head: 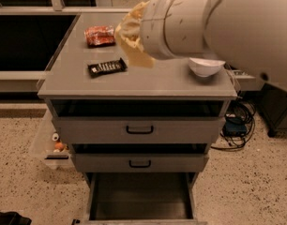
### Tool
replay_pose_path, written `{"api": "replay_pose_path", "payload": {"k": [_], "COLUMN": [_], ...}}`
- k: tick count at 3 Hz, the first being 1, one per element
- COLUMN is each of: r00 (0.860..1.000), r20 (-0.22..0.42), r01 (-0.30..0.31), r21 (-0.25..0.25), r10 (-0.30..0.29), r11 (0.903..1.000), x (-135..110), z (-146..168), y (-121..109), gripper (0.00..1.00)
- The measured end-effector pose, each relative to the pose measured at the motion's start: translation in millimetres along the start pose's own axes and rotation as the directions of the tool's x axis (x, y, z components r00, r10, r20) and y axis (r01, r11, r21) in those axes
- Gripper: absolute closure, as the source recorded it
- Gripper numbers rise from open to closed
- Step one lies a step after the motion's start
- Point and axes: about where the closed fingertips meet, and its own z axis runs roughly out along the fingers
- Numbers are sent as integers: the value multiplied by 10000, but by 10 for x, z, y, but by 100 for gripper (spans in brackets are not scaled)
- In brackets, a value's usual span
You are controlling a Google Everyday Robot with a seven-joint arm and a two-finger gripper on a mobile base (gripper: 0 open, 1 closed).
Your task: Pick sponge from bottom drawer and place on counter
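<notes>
My gripper [130, 32] is at the end of the large pale arm that crosses the upper right of the camera view. It is above the counter [157, 81], between the snack packet and the bowl. It is shut on the pale yellow sponge [136, 48], which hangs crumpled just over the counter's middle. The bottom drawer [141, 198] is pulled open, and its dark interior shows nothing inside. The arm hides the counter's back right part.
A black candy bar [107, 67] and a red-orange snack packet [100, 34] lie on the counter's left. A white bowl [207, 67] sits at its right, partly under the arm. Two upper drawers [139, 130] are shut. Cables [235, 125] lie on the floor at right.
</notes>
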Motion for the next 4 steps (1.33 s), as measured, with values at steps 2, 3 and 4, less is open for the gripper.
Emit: {"api": "replay_pose_path", "payload": {"k": [2, 3, 4], "r00": [9989, 9937, 9775], "r20": [-398, -519, -476], "r01": [-219, -957, -1994], "r21": [353, 760, 1073], "r10": [233, 998, 2054], "r11": [9991, 9925, 9740], "x": [314, 781, 1228], "z": [-23, 79, 265], "y": [-183, -281, -248], "gripper": [100, 100, 100]}}
